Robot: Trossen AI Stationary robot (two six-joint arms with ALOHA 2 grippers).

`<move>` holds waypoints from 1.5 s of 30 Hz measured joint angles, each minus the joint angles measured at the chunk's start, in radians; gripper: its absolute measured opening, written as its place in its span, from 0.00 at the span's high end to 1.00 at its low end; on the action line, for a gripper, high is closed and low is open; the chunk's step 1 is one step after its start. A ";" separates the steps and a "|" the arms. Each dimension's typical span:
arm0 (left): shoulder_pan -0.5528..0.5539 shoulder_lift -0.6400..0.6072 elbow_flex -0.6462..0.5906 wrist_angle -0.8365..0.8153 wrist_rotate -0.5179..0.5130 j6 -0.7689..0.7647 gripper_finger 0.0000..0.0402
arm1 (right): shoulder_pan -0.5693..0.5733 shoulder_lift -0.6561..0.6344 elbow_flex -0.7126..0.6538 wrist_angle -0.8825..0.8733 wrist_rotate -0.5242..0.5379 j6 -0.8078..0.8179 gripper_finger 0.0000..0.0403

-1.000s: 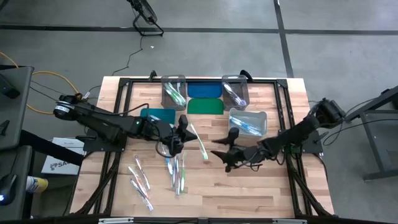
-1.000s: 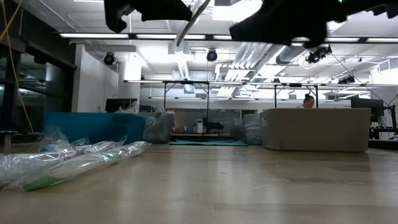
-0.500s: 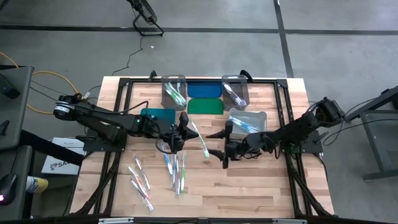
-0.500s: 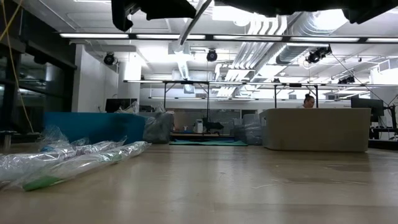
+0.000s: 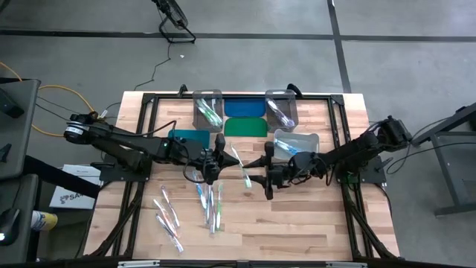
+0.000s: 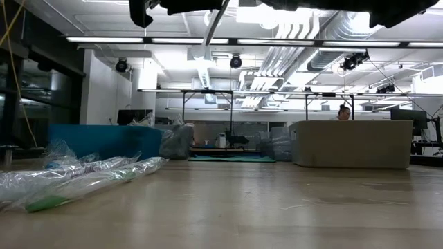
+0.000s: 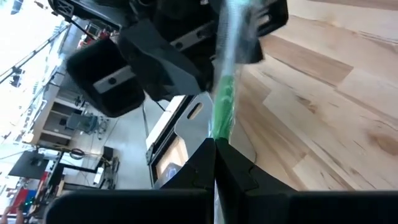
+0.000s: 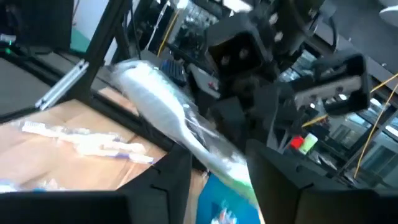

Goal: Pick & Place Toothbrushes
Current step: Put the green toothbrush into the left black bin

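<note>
Light wooden slatted table on black metal frame. Flat blue lid at twelve o'clock, flat green lid touching below. Clear plastic bins at eleven, at one; teal bin at ten.

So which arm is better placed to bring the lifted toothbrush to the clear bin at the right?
Probably the right. Its open claw sits around the toothbrush that the left claw grips, and the clear bin lies just beside the right arm, farther from the left.
</note>
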 joint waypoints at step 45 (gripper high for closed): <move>0.006 -0.213 -0.024 -0.640 -0.702 -0.241 0.60 | -0.407 0.052 0.233 -0.176 -0.148 0.294 0.96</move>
